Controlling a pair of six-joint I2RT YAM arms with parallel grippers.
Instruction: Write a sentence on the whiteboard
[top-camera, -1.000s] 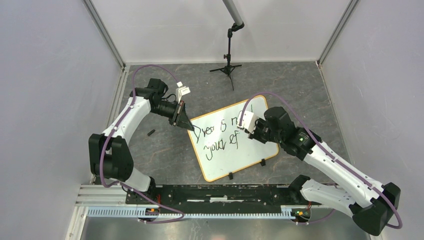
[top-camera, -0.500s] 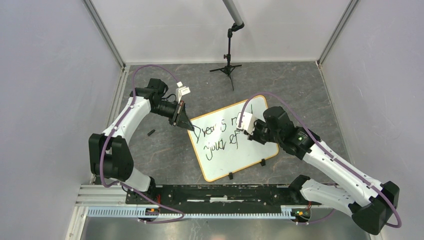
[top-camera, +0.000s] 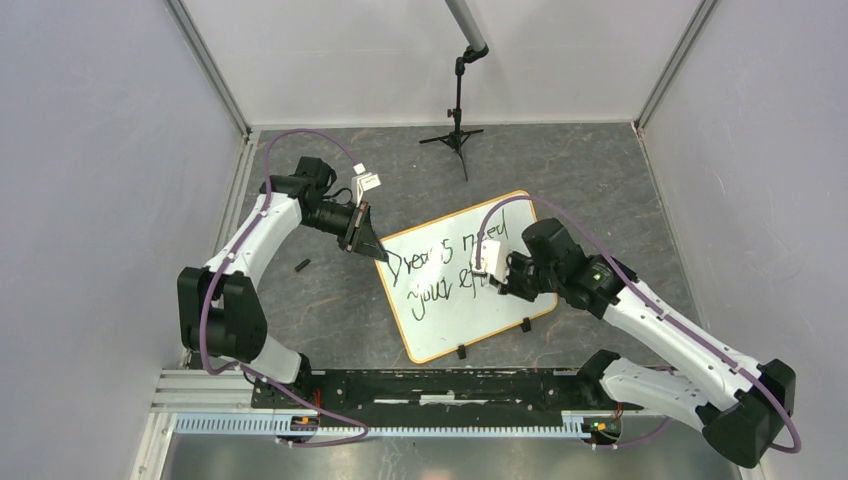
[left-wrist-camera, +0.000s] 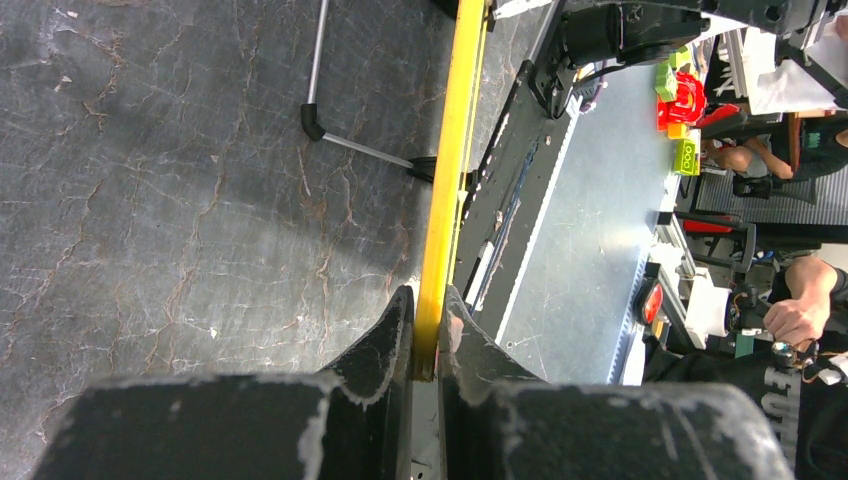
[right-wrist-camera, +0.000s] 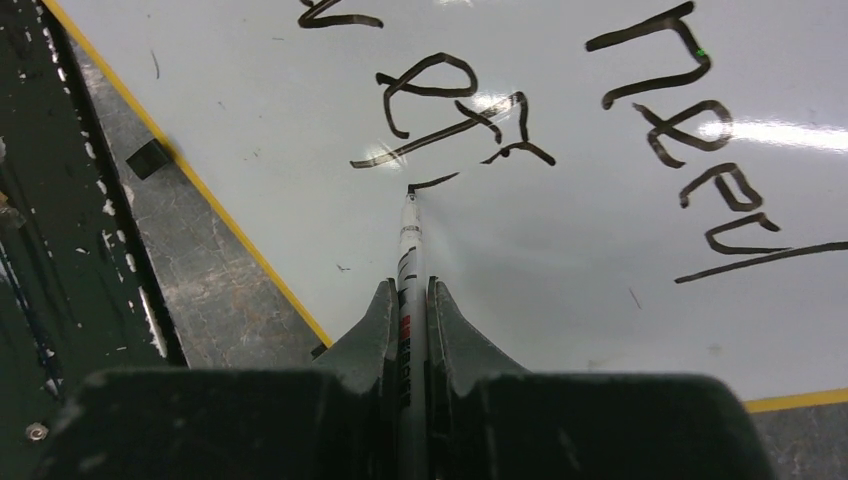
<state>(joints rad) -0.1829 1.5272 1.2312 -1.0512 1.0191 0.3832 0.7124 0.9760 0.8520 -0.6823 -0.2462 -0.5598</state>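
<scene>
The whiteboard (top-camera: 490, 315) lies tilted on the dark floor, white with a tan-orange rim. The sentence (top-camera: 440, 268) shows in black in two lines, "Dreams need" above "your ef". My left gripper (top-camera: 383, 253) is shut on the board's left corner; in the left wrist view the yellow rim (left-wrist-camera: 448, 150) runs edge-on between my fingers (left-wrist-camera: 388, 335). My right gripper (top-camera: 497, 282) is shut on a white marker (right-wrist-camera: 409, 262), whose tip touches the board (right-wrist-camera: 560, 250) just right of the "ef" lettering (right-wrist-camera: 450, 110), drawing a short stroke.
A small black tripod stand (top-camera: 456, 125) is at the back centre. A small black cap-like piece (top-camera: 301, 265) lies on the floor left of the board. Two black clips (top-camera: 525, 324) sit on the board's near edge. Grey walls enclose both sides.
My right gripper has moved nearer, down to the second line with the marker, uncovering "need". The left gripper has not moved.
</scene>
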